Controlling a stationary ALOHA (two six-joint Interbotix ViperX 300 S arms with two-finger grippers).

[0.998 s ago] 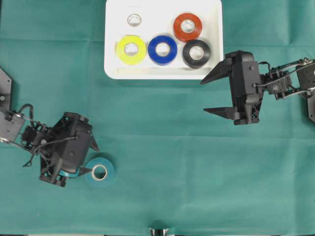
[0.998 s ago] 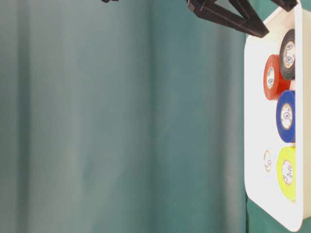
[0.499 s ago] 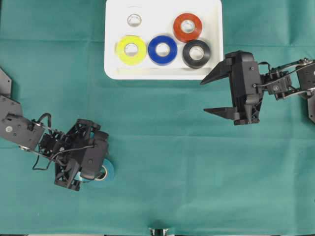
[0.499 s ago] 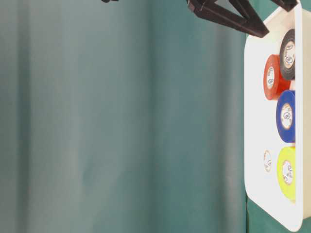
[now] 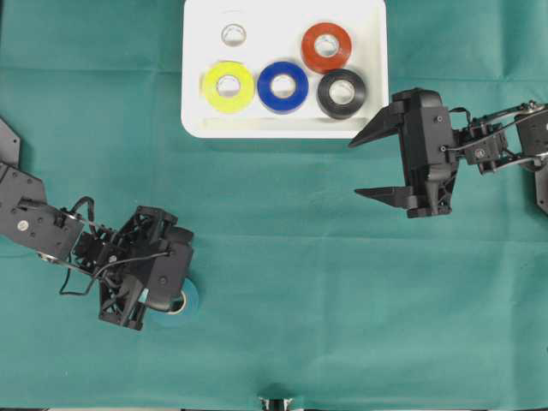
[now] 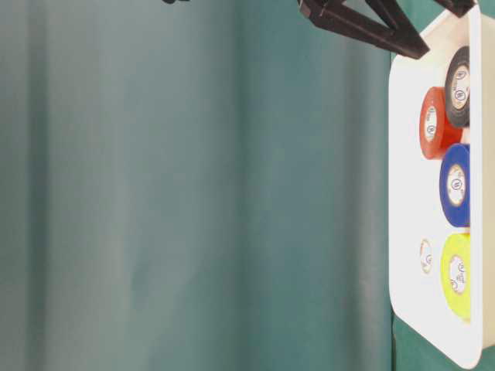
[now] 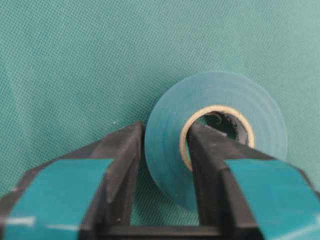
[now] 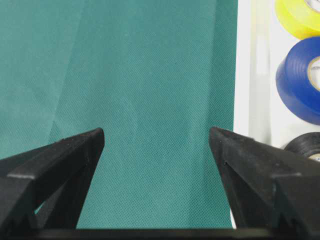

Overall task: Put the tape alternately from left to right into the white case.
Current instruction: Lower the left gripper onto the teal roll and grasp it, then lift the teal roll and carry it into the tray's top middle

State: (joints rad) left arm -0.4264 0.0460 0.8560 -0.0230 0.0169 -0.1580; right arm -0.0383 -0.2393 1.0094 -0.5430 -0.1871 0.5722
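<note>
My left tool (image 7: 162,150) is clamping the wall of the glossy teal doughnut-shaped tape roll (image 7: 220,95): one black finger (image 7: 120,165) is pressing against the roll's outer face while the other finger (image 7: 207,160) is sitting inside the pale core, touching its inner edge. The roll is lying flat on the green cloth-covered counter (image 7: 65,65), with most of its ring reaching out beyond my fingertips. From overhead, my left tool (image 5: 171,295) is covering most of that roll (image 5: 190,300), leaving only a teal sliver showing at its right side, low on the left part of the counter (image 5: 282,257).

My right tool (image 5: 368,167) is hanging with its fingers spread wide and gripping nothing, just beside the lower right corner of the large shallow white plastic case (image 5: 195,120) with rounded corners. In the right wrist view, the case's rim (image 8: 242,75) is lying just past the right-hand finger.

Inside the case are lying the other five rolls: the small white roll (image 5: 233,35) and the red roll (image 5: 326,46) in the far row, the yellow roll (image 5: 228,86), the blue roll (image 5: 282,86) and the black roll (image 5: 342,93) in the near row. The teal roll is lying well apart from the case.
</note>
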